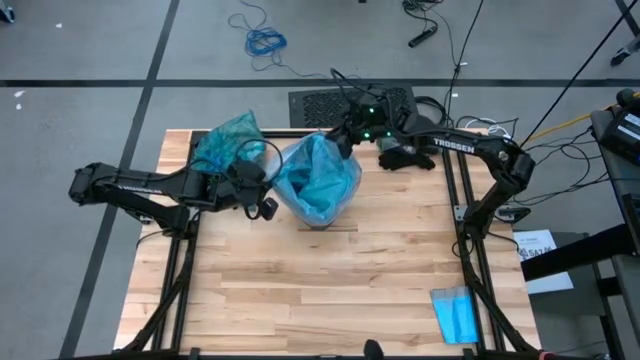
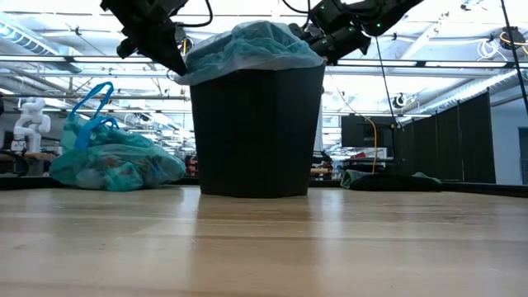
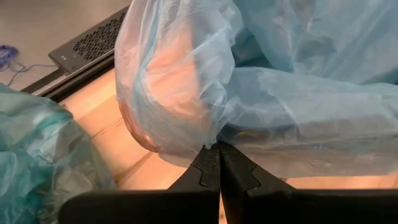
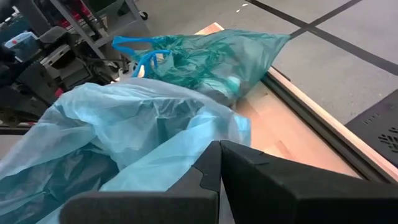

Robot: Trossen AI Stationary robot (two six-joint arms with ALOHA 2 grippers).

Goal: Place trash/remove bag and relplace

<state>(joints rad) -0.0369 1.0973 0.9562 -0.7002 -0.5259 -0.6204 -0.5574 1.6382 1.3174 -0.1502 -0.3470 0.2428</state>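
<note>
While we've got both hands up at the bin's rim, the sky-blue replacement bag (image 1: 318, 178) sits draped in and over the black bin (image 2: 254, 132) mid-desk. Left hand (image 3: 219, 163) is pinched closed on a fold of that liner at the left rim. Right hand (image 4: 220, 163) is closed too, w/ blue plastic right at its tips at the far-right rim, though we can't confirm it's actually gripping. Old teal-green bag (image 1: 228, 140), tied off and full, rests on the desk (image 1: 330, 290) near the back-left corner, apart from the bin.

Risks, as we judge them: thin film could tear or slip out of a pinch if the hands pull opposite ways; tugging sideways could tip the bin; a loose edge may slump inside.

Hidden: bin interior, how far the liner reaches down, any loose trash; the dark heap behind the right arm is unclear.
</note>
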